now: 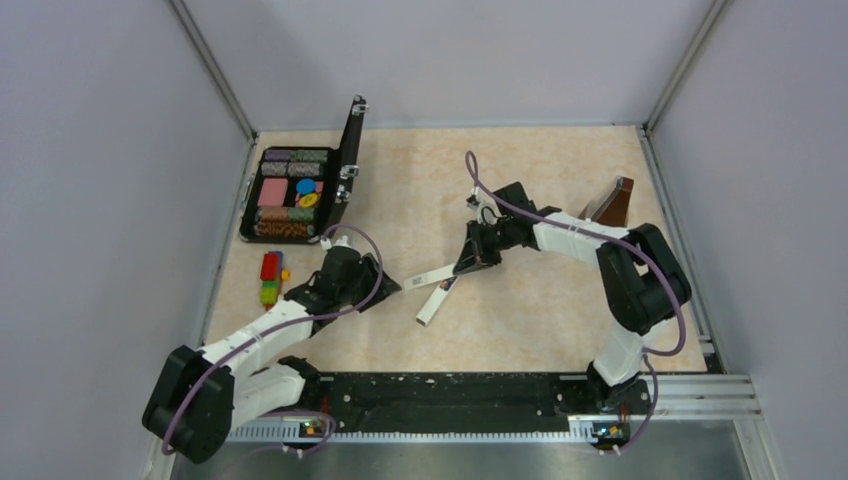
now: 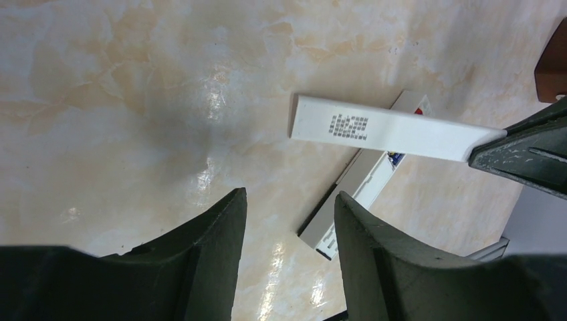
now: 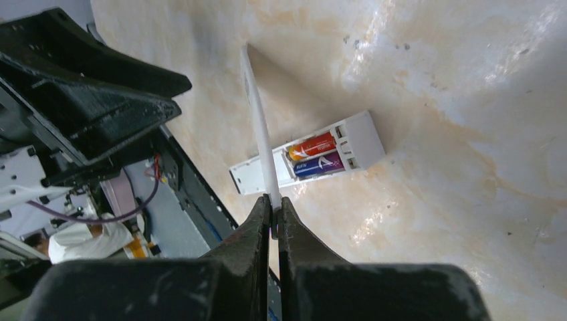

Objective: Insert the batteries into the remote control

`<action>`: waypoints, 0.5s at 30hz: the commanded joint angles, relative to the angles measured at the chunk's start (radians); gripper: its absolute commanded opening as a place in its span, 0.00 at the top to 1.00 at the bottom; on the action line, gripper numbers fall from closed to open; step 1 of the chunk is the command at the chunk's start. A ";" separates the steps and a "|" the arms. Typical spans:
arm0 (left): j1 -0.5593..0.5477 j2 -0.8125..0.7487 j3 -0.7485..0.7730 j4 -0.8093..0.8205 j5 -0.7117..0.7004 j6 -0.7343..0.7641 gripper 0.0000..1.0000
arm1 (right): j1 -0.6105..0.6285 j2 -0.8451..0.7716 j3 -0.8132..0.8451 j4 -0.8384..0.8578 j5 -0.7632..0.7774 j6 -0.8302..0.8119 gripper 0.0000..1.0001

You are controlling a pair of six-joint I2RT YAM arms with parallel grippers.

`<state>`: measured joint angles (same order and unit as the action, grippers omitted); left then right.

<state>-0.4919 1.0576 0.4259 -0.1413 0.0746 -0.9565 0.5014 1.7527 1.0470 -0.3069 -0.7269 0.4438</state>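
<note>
The white remote control [image 3: 358, 137] lies on the table with its back compartment open. Two batteries sit side by side inside it, a reddish one [image 3: 313, 146] and a dark purple one [image 3: 319, 164]. My right gripper [image 3: 275, 204] is shut on one end of a thin white cover strip [image 3: 261, 127], which it holds in the air just above the remote [image 1: 436, 302]. In the left wrist view the cover strip [image 2: 388, 129] crosses over the remote [image 2: 358, 190]. My left gripper [image 2: 289, 197] stands open and empty, a short way left of the remote [image 1: 436, 302].
An open black case [image 1: 295, 190] of coloured chips stands at the back left. Stacked toy blocks [image 1: 270, 278] lie beside my left arm. A brown wooden metronome [image 1: 612, 203] stands at the right. A black rail [image 1: 440, 395] runs along the near edge.
</note>
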 commanded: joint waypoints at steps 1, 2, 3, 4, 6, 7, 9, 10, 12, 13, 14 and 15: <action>0.005 0.003 0.004 0.042 0.016 -0.012 0.44 | 0.000 -0.064 0.004 0.094 0.069 0.076 1.00; 0.005 0.006 0.001 0.046 0.021 -0.009 0.45 | 0.000 -0.071 0.005 0.104 0.065 0.094 1.00; 0.004 0.007 -0.003 0.055 0.032 -0.006 0.45 | 0.000 -0.078 0.003 0.124 0.058 0.115 1.00; 0.003 0.007 -0.007 0.065 0.046 -0.003 0.46 | 0.000 -0.092 -0.001 0.146 0.052 0.135 1.00; 0.004 0.011 -0.019 0.085 0.085 0.006 0.47 | -0.005 -0.125 -0.012 0.183 0.064 0.172 1.00; 0.004 0.017 -0.023 0.097 0.113 0.019 0.48 | -0.012 -0.138 -0.012 0.187 0.085 0.186 1.00; 0.000 0.037 -0.030 0.129 0.174 0.063 0.53 | -0.039 -0.157 -0.011 0.174 0.133 0.204 1.00; -0.005 0.047 -0.036 0.133 0.204 0.083 0.55 | -0.054 -0.165 -0.012 0.165 0.158 0.206 1.00; -0.028 0.048 -0.043 0.169 0.227 0.124 0.60 | -0.079 -0.170 -0.001 0.110 0.220 0.188 1.00; -0.046 0.039 -0.044 0.176 0.234 0.137 0.62 | -0.088 -0.166 0.014 0.079 0.240 0.167 1.00; -0.067 0.033 -0.044 0.191 0.241 0.146 0.64 | -0.090 -0.161 0.026 0.048 0.252 0.145 1.00; -0.103 0.022 -0.043 0.207 0.244 0.152 0.65 | -0.091 -0.156 0.032 0.018 0.265 0.128 1.00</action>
<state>-0.5209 1.1046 0.3897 -0.0479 0.2405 -0.8829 0.4400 1.6138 1.0363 -0.2031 -0.5701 0.6106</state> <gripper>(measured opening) 0.371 0.019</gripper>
